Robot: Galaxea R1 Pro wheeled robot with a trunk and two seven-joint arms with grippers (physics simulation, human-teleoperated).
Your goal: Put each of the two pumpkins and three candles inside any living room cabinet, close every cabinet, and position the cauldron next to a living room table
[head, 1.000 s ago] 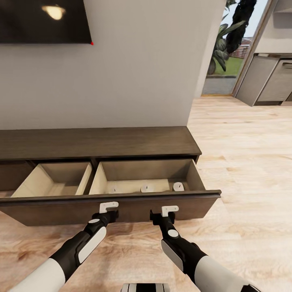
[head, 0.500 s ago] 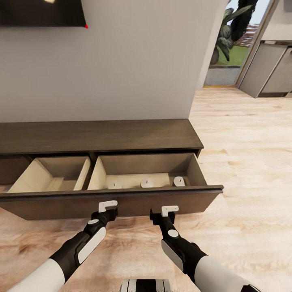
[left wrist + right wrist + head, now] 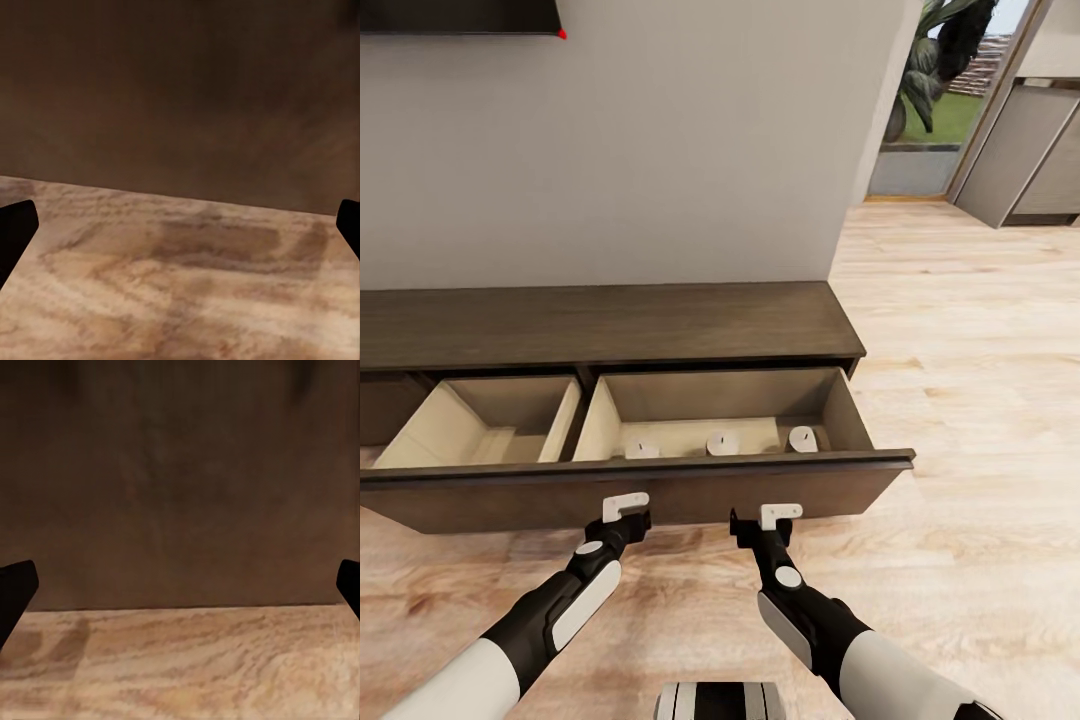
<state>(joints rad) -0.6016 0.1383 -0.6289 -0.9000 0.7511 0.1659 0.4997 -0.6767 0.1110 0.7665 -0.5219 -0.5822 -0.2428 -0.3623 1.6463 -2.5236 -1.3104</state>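
The long dark brown cabinet (image 3: 600,325) stands against the wall with its wide drawer front (image 3: 840,490) pulled out. Three pale candles (image 3: 722,442) stand in a row in the right light-wood compartment, and the left compartment is bare. My left gripper (image 3: 625,512) and right gripper (image 3: 768,520) hover low just before the drawer front, both open and holding nothing. In the wrist views the left gripper (image 3: 180,232) and right gripper (image 3: 180,592) face the dark front panel above the wood floor. The pumpkins, the cauldron and the table are out of view.
A pale wall rises behind the cabinet, with the corner of a dark screen (image 3: 460,15) at the upper left. Light wood floor (image 3: 980,400) stretches to the right toward a doorway with plants (image 3: 935,60) and grey kitchen units (image 3: 1040,150).
The whole picture has slid upward, so the camera has moved; more of the drawer's inside and the candles shows. Both grippers keep their pose and stay open.
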